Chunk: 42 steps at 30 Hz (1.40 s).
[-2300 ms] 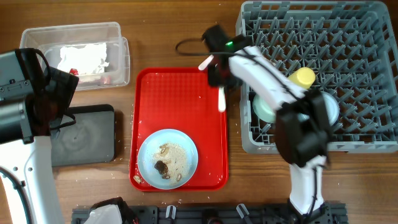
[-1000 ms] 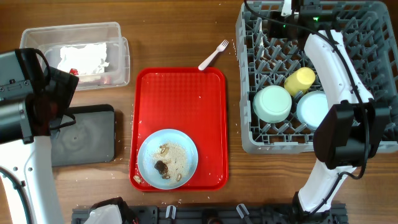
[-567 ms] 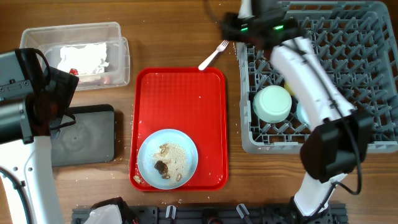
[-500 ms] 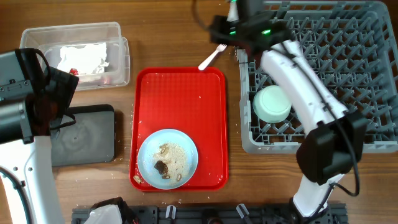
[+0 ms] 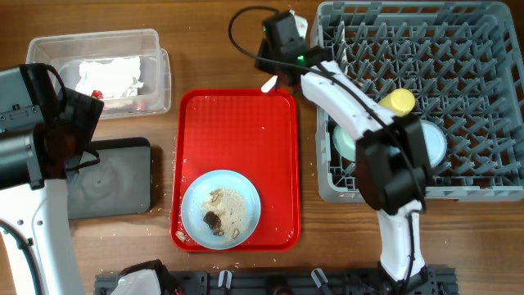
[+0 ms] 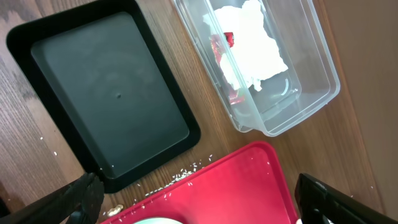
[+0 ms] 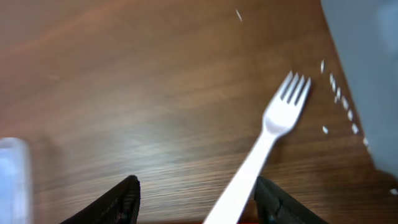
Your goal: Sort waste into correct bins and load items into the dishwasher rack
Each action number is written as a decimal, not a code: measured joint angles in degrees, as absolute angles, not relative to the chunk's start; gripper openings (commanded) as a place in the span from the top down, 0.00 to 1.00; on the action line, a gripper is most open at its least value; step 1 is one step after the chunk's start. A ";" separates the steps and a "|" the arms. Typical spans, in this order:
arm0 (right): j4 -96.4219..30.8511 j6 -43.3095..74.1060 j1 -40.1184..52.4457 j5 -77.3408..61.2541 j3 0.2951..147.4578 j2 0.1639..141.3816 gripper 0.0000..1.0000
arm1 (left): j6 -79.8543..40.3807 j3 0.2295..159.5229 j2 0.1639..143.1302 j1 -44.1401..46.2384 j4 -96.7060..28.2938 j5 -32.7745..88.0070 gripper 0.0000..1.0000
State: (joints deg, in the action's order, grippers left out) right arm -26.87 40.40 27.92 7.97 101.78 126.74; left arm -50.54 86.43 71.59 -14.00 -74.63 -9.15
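Overhead and wrist views of a wooden counter [image 5: 221, 33] with a sorting job under way.

The step in hand is judged to be the pick-up of the white plastic fork [image 7: 252, 163]. It lies flat on the bare wood between the top edge of the red tray [image 5: 237, 131] and the left wall of the grey dishwasher rack [image 5: 475, 192]. Its tines point toward the rack.

The right tool [image 7: 198, 199] hangs directly above the fork with its fingers apart. In the wrist view the handle is seen running up between the two fingertips, touched by neither. The left tool [image 6: 205, 202] is spread wide and empty, above the black tray [image 6: 93, 93] and the clear tub [image 6: 311, 81]. The crumpled wrapper [image 6: 255, 43] lies in the tub.

A yellow cup [image 5: 399, 102], a mint bowl [image 5: 344, 143] and a light blue bowl [image 5: 438, 143] are already seated in the rack. The blue plate [image 5: 190, 197], with crumbs and brown scraps on it, sits on the red tray.

For a clean grasp, the handle should be kept centred between the fingers. A straight descent is advised, until the tips nearly meet the wood, because the fork is thin and flat. The closing is best made across the narrow handle, not the tines. A shallow or off-centre pinch would probably let the light plastic slide or flip away. Loose rice grains near the rack wall could also be scattered.
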 measured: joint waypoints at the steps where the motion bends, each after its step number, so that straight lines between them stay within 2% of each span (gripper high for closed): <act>1: -26.87 41.01 27.92 8.03 101.78 127.81 0.39 | -50.54 86.43 71.61 -14.00 -74.63 -9.15 0.00; 25: -26.81 51.40 27.92 12.03 101.82 134.54 0.41 | -50.54 86.43 71.61 -14.00 -74.63 -9.15 0.00; 27: -26.15 51.46 27.99 12.05 101.93 134.63 0.46 | -50.54 86.43 71.59 -14.00 -74.63 -9.15 0.00; 30: -25.12 52.01 27.97 12.08 101.93 134.82 0.61 | -50.54 86.43 71.61 -14.00 -74.63 -9.15 0.00; 35: -24.38 52.45 27.94 12.05 101.93 134.85 0.78 | -50.52 86.43 71.59 -14.00 -74.63 -9.15 0.00; 40: -24.27 52.75 27.94 12.03 101.93 134.85 0.94 | -50.54 86.43 71.59 -14.00 -74.63 -9.15 0.00; 42: -23.99 52.75 27.94 12.03 102.21 134.85 0.96 | -50.54 86.43 71.59 -14.00 -74.63 -9.15 0.00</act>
State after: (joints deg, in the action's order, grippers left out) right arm -23.99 52.75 27.94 12.03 102.21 134.85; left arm -50.54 86.43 71.59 -14.00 -74.63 -9.15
